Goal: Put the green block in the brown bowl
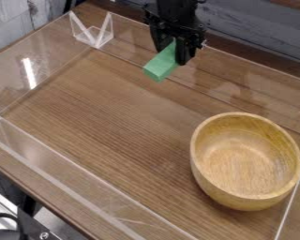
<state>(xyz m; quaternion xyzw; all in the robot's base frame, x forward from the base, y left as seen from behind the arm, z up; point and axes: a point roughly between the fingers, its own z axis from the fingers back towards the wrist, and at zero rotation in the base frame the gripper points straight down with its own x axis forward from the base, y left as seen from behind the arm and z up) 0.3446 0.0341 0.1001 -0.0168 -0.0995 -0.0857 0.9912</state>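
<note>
The small flat bright green rectangular block (163,62) hangs at the far side of the wood-grain tabletop (102,122), pinched at its upper end between the fingers of the black robot gripper (179,47), which points steeply downward. The block's long axis tilts: its top is tucked between the jaws and its lower end slants down and toward the left of the view, ending close above the table surface; whether it touches the wood cannot be told from this angle. The jaws stand part-way apart, closed onto the block's thickness, so the gripper is grasping the block and nothing else. The round light-brown wooden bowl (247,159), thick-rimmed with a smooth hollow that is empty, sits well apart from the gripper, toward the near right corner of the view. That is the relation the next move turns on, as I judge it: the bowl lies down and to the right from the held block, so the arm would need to carry the block across the open tabletop and over the rim before letting go.
</note>
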